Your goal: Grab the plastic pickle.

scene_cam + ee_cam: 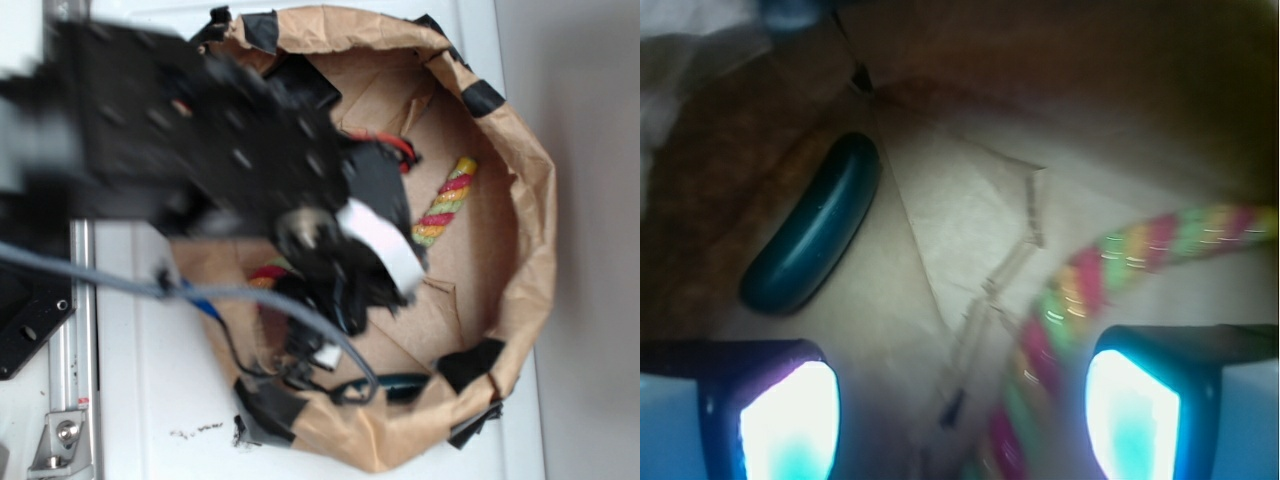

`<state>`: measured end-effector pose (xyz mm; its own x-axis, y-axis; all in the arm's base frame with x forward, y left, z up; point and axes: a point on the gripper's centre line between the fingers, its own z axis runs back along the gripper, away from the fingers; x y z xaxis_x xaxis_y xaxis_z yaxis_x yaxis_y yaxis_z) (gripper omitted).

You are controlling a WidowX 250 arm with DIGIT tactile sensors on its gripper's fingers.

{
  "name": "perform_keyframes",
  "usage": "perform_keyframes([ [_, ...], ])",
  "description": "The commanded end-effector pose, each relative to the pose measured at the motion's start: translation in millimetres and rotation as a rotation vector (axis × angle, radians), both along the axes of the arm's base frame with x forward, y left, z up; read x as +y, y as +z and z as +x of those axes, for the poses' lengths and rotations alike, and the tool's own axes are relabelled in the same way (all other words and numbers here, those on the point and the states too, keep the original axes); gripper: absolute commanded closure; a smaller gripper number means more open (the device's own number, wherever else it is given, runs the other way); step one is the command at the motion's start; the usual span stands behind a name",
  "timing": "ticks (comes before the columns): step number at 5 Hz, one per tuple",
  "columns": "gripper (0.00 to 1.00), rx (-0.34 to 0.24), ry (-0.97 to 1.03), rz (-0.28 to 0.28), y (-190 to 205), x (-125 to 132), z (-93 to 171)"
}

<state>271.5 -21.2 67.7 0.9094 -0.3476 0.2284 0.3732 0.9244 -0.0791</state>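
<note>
**Open gripper hangs over pickle in paper-lined bin**

The gripper (960,410) hangs inside a brown paper bin (530,180), its two fingers (790,420) spread wide apart and clamped on nothing. In the wrist view the glowing pads sit at the lower left and lower right of the frame, with creased paper and the rope between them. The rope (1120,255), twisted in red, yellow and green, curves in from the right and runs down between the fingers, passing close by the right one; whether it touches that finger cannot be told.

The pickle (812,225) lies on the paper floor above the left finger in the wrist view, outside the gap and apart from both pads. It lies on a slant, its lower end nearer the left finger, its upper end pointing toward the bin's shadowed wall. It is short, smooth and glossy, very dark green, with rounded ends and a slight bend, and it lies well clear of the rope.

From the exterior camera the blurred black arm (200,140) covers the bin's left half, leaving the pickle partly in view.
</note>
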Motion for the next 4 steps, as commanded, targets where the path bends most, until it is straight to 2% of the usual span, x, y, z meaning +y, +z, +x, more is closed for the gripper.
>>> perform_keyframes([
  [1,0.00,-0.080,-0.045,-0.020,-1,-50,40],
  [2,0.00,-0.067,-0.049,-0.072,-4,-57,44],
  [3,0.00,-0.062,-0.034,-0.154,-2,-60,42],
  [4,0.00,-0.009,-0.006,-0.135,-17,-62,41],
])
